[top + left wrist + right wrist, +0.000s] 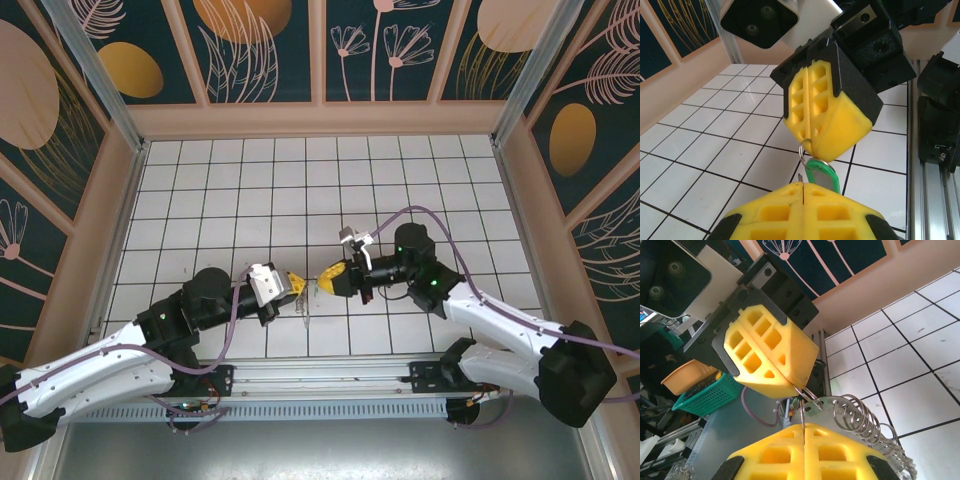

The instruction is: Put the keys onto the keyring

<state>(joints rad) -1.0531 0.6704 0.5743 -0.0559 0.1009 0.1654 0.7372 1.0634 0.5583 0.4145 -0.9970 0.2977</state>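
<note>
My two grippers meet tip to tip above the tiled table, the left gripper facing the right gripper. The left gripper is shut on a thin wire ring at the end of the keyring, a flat grey plate with several silvery split rings along its edge. The right gripper is shut on the small ring of the keys, a green tag that hangs just below its yellow fingertips. The two rings stand a few millimetres apart. In the top view the keyring hangs edge-on under the grippers.
The metal rail with both arm bases runs along the near edge. Patterned walls close the other three sides. Off the table, the right wrist view shows a teal basket and an orange bowl.
</note>
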